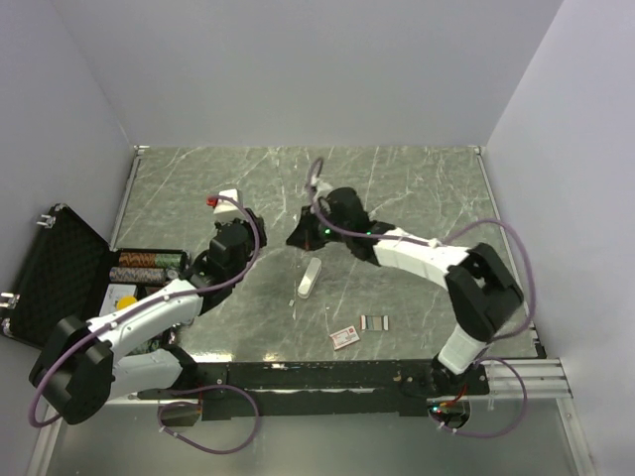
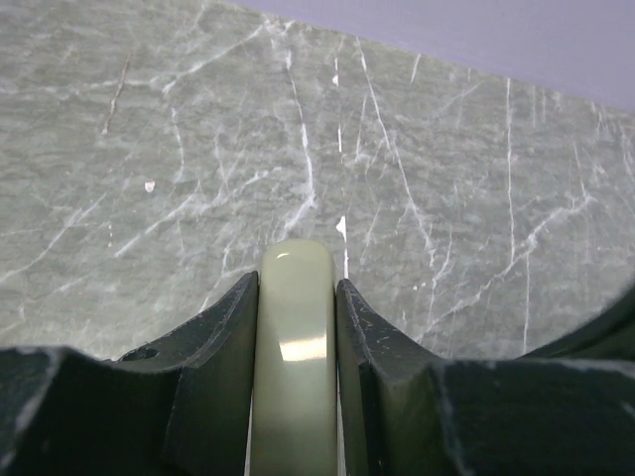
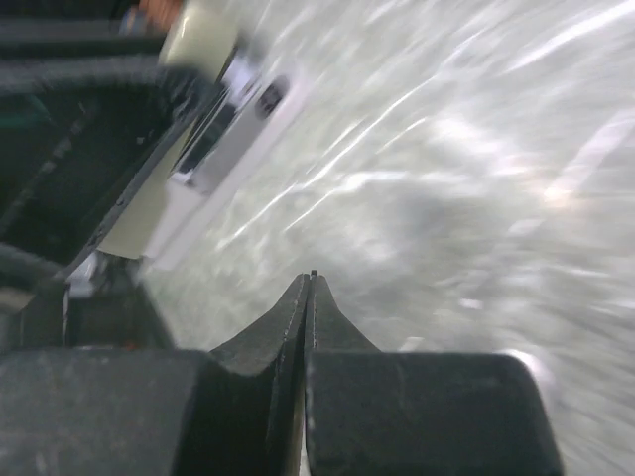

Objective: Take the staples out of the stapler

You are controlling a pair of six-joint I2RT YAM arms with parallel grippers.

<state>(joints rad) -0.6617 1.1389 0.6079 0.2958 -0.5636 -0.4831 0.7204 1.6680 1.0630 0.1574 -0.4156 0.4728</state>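
Note:
My left gripper (image 1: pixel 241 220) is shut on a cream-white stapler (image 1: pixel 227 196) with a red end and holds it above the table; in the left wrist view the stapler's body (image 2: pixel 295 337) sits clamped between the fingers (image 2: pixel 226 337). My right gripper (image 1: pixel 296 238) is shut just right of that stapler. In the blurred right wrist view the gripper (image 3: pixel 313 283) is pressed together with a tiny dark speck at the tips, and the held stapler (image 3: pixel 213 129) shows its metal channel at upper left. A short silvery strip of staples (image 1: pixel 374 321) lies on the table at the front right.
A second white stapler (image 1: pixel 309 279) lies on the table in front of the grippers. A small red-and-white box (image 1: pixel 345 337) sits beside the staples. An open black case (image 1: pixel 55 268) with several items stands at the left edge.

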